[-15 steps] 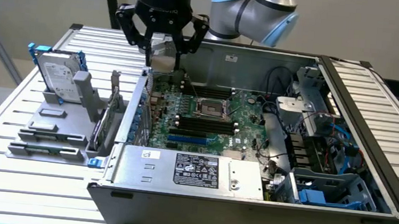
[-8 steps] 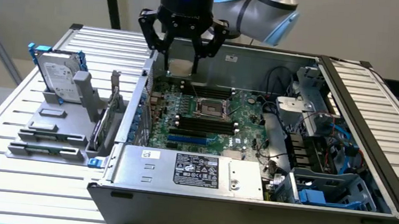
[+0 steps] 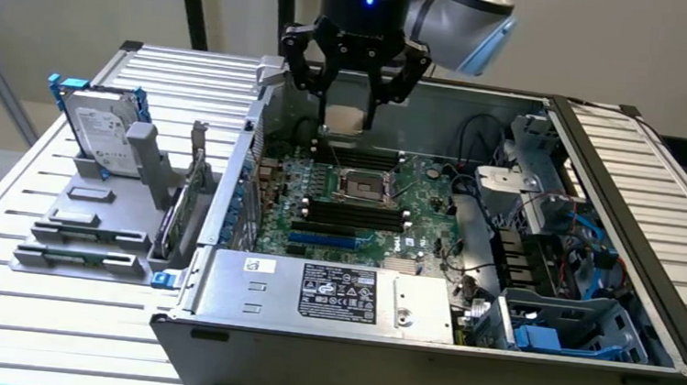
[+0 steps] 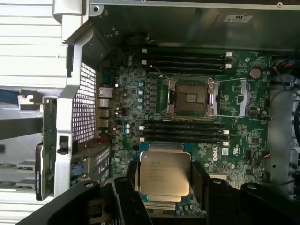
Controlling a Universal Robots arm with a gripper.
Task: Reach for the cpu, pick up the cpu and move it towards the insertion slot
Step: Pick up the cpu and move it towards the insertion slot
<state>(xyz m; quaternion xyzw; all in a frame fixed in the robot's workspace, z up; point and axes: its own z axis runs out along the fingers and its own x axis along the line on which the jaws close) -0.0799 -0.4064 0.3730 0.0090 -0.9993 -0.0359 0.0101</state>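
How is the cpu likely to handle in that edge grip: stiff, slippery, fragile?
Probably stiff: the cpu hangs flat between the gripper fingers without sagging. Its smooth metal top looks slippery, so a thin edge hold might slip. Likely light but fragile; it hangs above the insertion slot.

1. The print on the cpu is too blurred to read; the gripper fingers hide its two side edges.
2. The picture's edge cuts off the gripper's body below the cpu.
3. In the exterior view the arm above the cpu runs off the frame.
4. The slot pins are too small to make out.
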